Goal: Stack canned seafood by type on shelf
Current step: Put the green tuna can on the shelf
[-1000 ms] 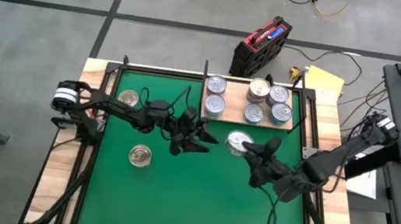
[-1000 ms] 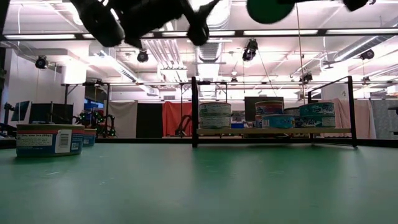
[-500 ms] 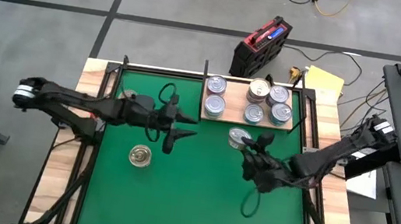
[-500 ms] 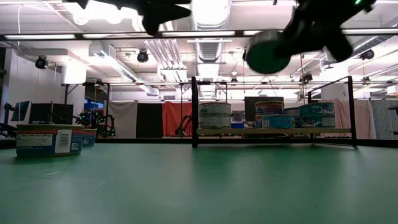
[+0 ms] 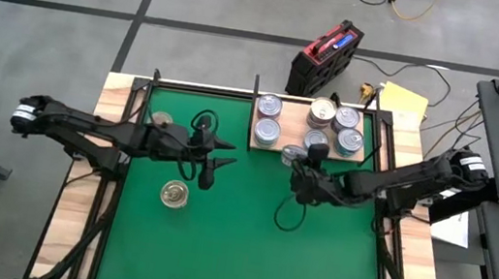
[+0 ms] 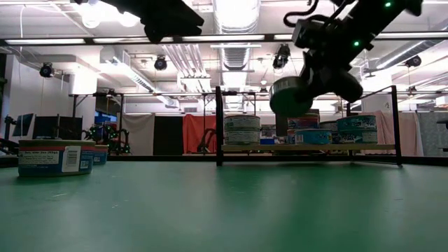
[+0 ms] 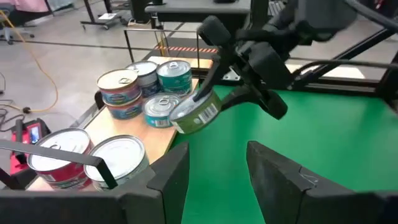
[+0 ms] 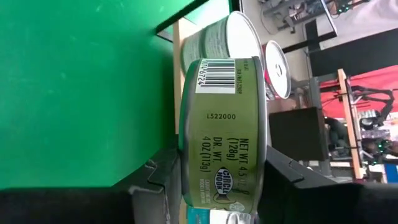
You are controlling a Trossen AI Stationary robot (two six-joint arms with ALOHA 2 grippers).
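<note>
My right gripper [image 5: 299,166] is shut on a green-sided can [image 8: 222,124] with a silvery lid [image 7: 184,112], just off the near edge of the pale wooden shelf [image 5: 292,126]. Several cans [image 5: 322,113] stand upright on that shelf. Two more cans rest on their bottoms on the green mat: one gold-lidded [image 5: 175,193], one [image 5: 162,122] partly under my left arm. My left gripper [image 5: 220,158] hovers open over the mat's left middle, holding nothing, its fingers [image 7: 168,180] pointing toward the held can. My right gripper pinches the can between its two fingers [image 8: 155,180], one on each flat end [image 8: 183,163], the green side wall facing the wrist camera. The fingers come from the table's right side, slanting down. The can is lifted clear of the mat and tilted [image 6: 290,96].
A black rail frame [image 6: 219,126] borders the mat; one post stands at the shelf's left end. A red-and-black case [image 5: 325,57] lies on the floor beyond the far edge. The mat's near half [image 5: 243,256] is bare green.
My right gripper has carried the can down and toward the far edge, up to the shelf's near edge; the can stays tilted and clear of the mat. My left gripper has drawn back toward the table's left edge and rolled about its length, staying nearly level.
</note>
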